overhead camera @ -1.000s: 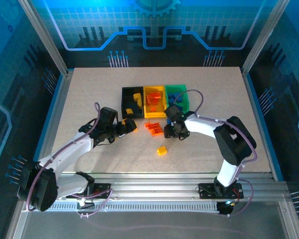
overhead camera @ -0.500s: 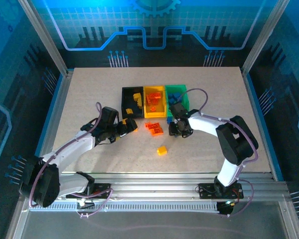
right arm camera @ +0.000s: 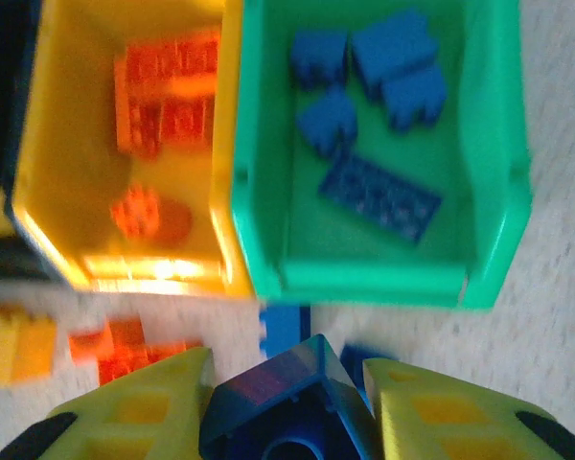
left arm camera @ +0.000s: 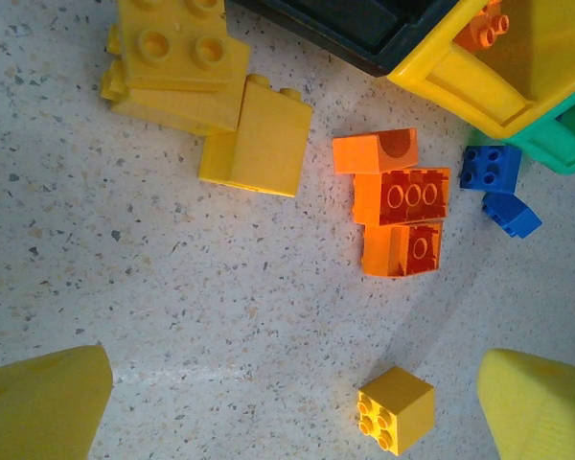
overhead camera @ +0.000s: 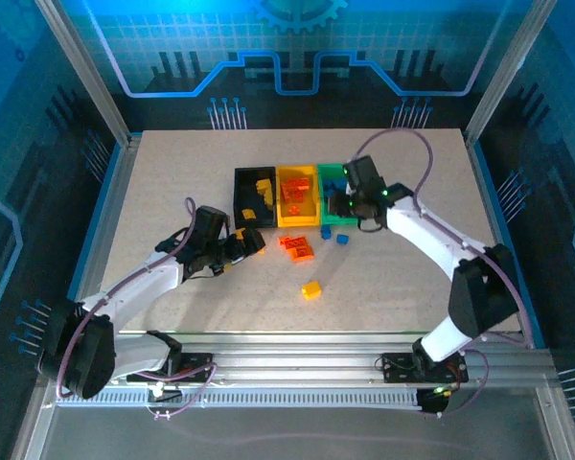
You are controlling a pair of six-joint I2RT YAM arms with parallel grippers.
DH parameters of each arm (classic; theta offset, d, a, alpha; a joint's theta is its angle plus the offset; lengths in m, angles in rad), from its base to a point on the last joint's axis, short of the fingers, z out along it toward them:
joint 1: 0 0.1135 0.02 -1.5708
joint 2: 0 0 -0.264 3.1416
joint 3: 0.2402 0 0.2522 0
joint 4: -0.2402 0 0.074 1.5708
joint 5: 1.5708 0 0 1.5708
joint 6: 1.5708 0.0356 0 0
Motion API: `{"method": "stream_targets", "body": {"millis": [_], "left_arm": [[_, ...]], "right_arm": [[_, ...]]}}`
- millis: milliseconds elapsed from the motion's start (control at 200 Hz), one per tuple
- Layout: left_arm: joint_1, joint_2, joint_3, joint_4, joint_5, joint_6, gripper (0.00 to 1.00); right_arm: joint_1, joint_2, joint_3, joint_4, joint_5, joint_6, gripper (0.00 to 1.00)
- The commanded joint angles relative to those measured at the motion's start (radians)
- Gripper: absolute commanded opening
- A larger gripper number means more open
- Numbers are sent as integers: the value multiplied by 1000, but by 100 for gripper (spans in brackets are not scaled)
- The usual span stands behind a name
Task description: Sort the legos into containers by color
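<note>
Three joined containers stand mid-table: black, yellow and green. My right gripper hovers at the green bin's near edge, shut on a blue lego. Below it the green bin holds several blue legos, and the yellow bin holds orange ones. My left gripper is open above the table, with nothing between its fingers. Under it lie loose legos: yellow bricks, orange bricks, two blue bricks and a yellow cube.
Loose orange bricks, two blue bricks and a yellow cube lie in front of the bins. Yellow bricks sit by my left gripper. The black bin holds yellow pieces.
My right gripper has shut on a blue lego, lifted it from beside the orange bricks and swung back and right to the green bin. The left arm has barely moved.
</note>
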Motion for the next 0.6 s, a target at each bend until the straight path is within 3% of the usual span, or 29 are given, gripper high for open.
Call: {"method": "stream_targets", "body": {"millis": [0,200,285,395,595], "left_arm": [[7,-22,-15,-10,28,13,99],[8,-40,-24,-30,33,16,99],[7,-50,-27,-32,31,20,99],[8,-55,-27,-32,28,25,99],[7,-65,-25,-21,23,25,99]], "right_arm": [[-43,146,115,-28,67,-20,38],[-74,390,370,-105,73,-41,39],[-74,433,433,-141,68,-36,54],[-69,379,404,-118,54,-35,68],[-47,150,147,-56,38,0,72]]}}
